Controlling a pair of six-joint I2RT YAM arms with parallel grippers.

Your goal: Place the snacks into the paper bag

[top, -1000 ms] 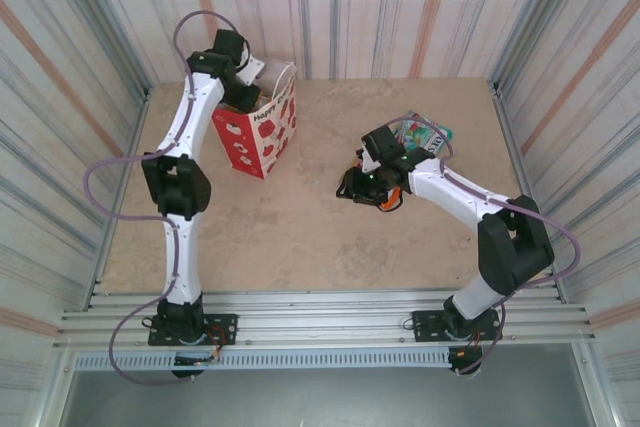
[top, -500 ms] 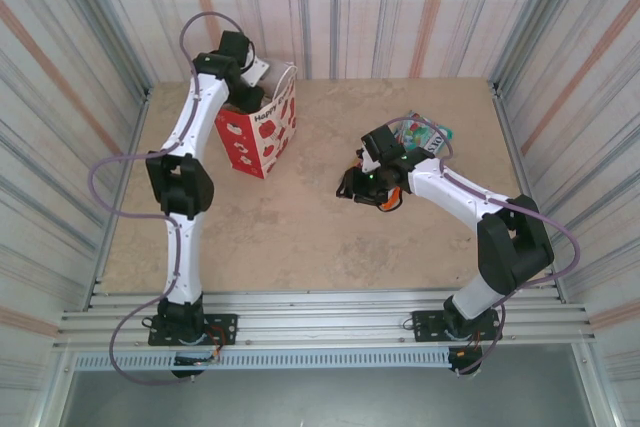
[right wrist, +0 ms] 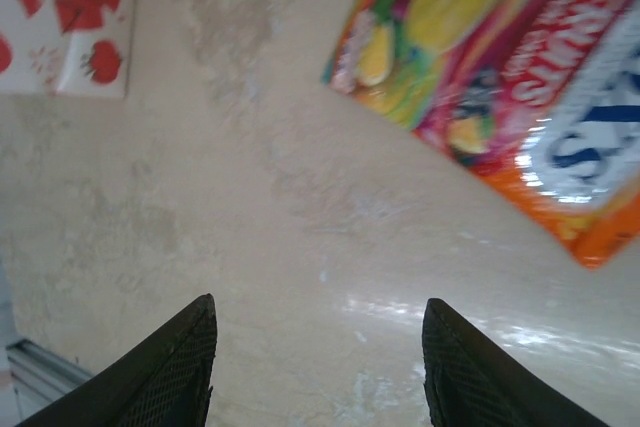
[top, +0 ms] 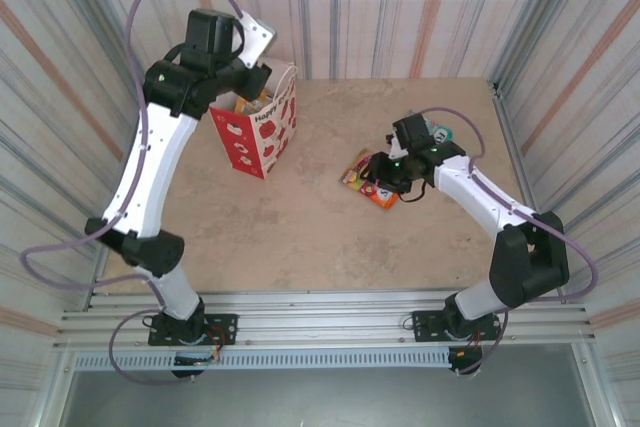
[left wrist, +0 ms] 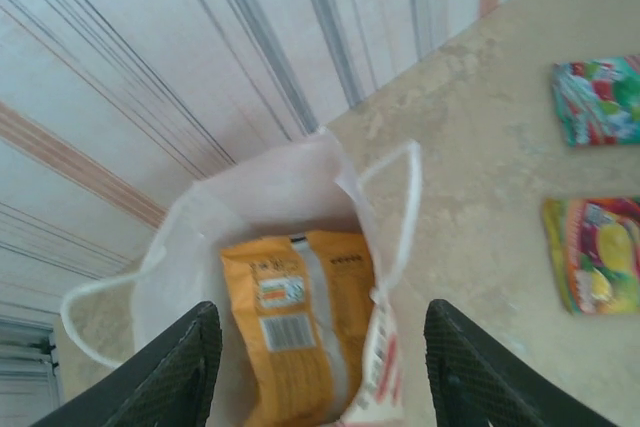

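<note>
Orange packet (left wrist: 300, 327) in paper bag (left wrist: 270, 187) below parted empty left fingers (left wrist: 180, 367), right fingers (right wrist: 170, 367) parted, empty

1 paper bag (left wrist: 190, 237), 1 orange pkt (left wrist: 300, 327), 1 red-yellow pkt (left wrist: 593, 267), 1 teal pkt (left wrist: 598, 99)

The top camera overlooks the whole tabletop (top: 300, 237) from above the near edge. The left wrist camera looks down into the paper bag (left wrist: 250, 197). The right wrist camera sits low, and both wrist views show the red-yellow packet (right wrist: 470, 37).
</note>
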